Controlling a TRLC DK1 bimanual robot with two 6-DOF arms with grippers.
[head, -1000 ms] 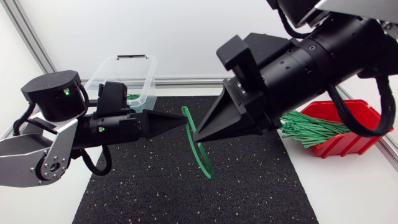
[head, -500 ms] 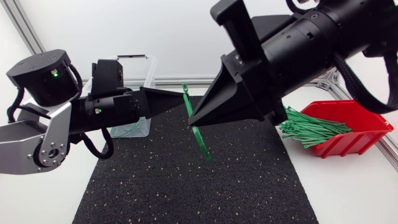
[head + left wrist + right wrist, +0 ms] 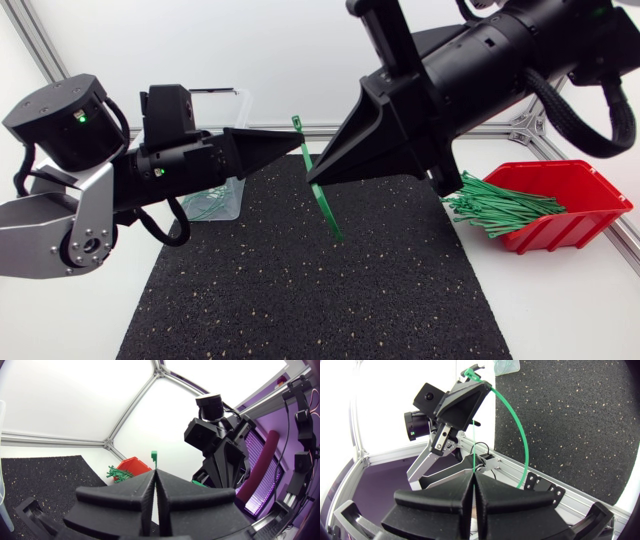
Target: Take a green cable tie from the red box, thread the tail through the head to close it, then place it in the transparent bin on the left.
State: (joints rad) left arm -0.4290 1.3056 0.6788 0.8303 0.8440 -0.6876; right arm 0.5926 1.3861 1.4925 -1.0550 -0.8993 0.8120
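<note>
— Where is the green plastic cable tie (image 3: 324, 205), and which way does it run?

— It is held in the air over the black speckled rubber mat (image 3: 300, 300). Its long axis stands steep. The square head is topmost, and the strap slants down and slightly rightward, then loops back up, its tail end held in the right gripper.

— And from the left?

— The transparent plastic bin (image 3: 238, 190) sits at the mat's far left corner, partly behind the left arm (image 3: 60, 215), with some green ties inside. The left gripper (image 3: 298, 140) has its fingers pressed together on the tie just below the head. Just beside it, near the tail end, the right gripper (image 3: 312, 180) is pinched closed on it too. Well to the right, the red plastic box (image 3: 585, 185) holds a bundle of green ties (image 3: 495, 205) spilling over its left rim.

— What do the wrist cameras add?

— The left wrist view shows the head poking out past the closed tips. The right wrist view shows the strap bowing in a wide arc away from the left gripper, and the head view flattens that curve.
</note>
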